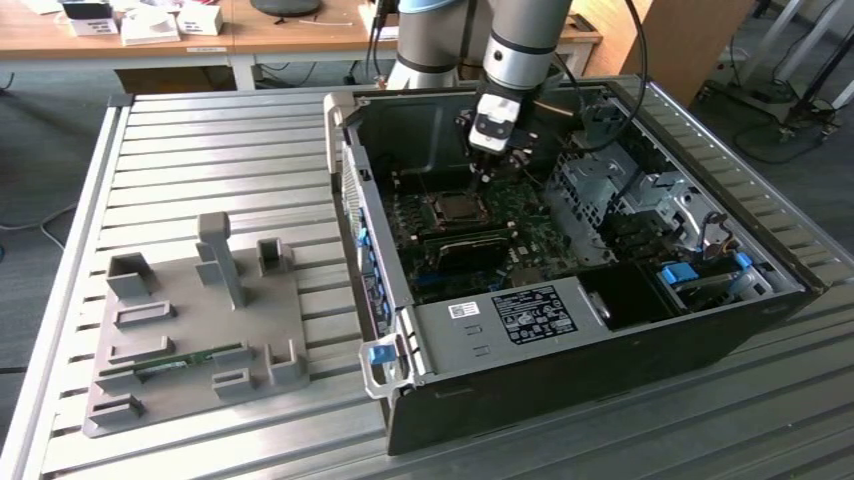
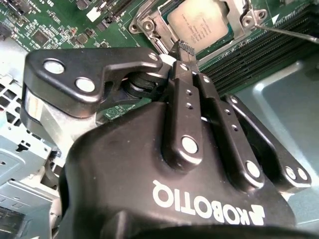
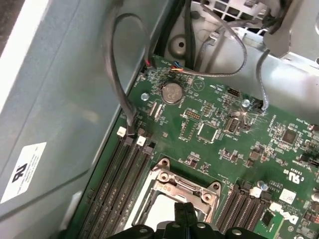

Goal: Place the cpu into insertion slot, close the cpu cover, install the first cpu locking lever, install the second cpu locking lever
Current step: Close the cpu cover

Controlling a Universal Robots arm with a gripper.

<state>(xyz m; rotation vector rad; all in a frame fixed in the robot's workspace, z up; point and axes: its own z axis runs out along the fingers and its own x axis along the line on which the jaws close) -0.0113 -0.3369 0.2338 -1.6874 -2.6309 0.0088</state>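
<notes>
Arm (image 1: 523, 45) points down — gripper (image 2: 182, 49) fingers together, tips at the cpu cover (image 3: 182, 185).

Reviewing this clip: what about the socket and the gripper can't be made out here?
- Second wrist view: whether the gripper, fingers together, pinches anything; its own fingers hide the contact spot.
- Second wrist view: the thin metal rod beside the cpu runs off the edge.
- First wrist view: the near side of the cpu cover, cut off by the edge and the gripper.
- Exterior view: how the socket is latched, too fine to tell.
</notes>
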